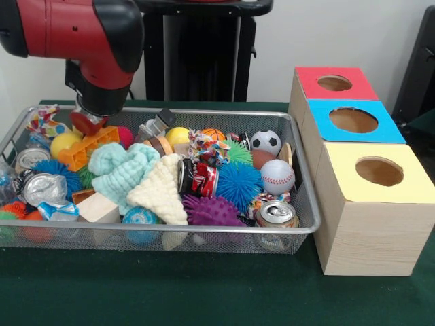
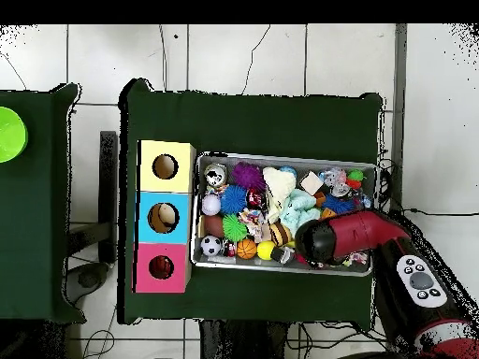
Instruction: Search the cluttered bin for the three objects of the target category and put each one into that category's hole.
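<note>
Honestly, I cannot tell how the gripper point(image 1: 88, 122) is set; the arm hides it, low over the bin point(image 1: 299, 227) at the robot-side edge. The red box's hole point(image 1: 334, 83) sits beyond the opposite end. A striped bee plush shows clearly, but it might grab the orange block point(image 1: 87, 147).

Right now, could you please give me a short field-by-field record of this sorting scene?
Bin: silver wire mesh, crowded with toys
Arm: lowered over the bin's end farthest from the boxes
Gripper: down among the toys, finger state unclear
Red-topped box hole: empty-looking, farthest of three from the front camera
Blue-topped box: middle
Yellow-topped box: nearest
Knitted cloths: mint and cream, lying mid-bin
Plush animals: one striped bee visible
</note>
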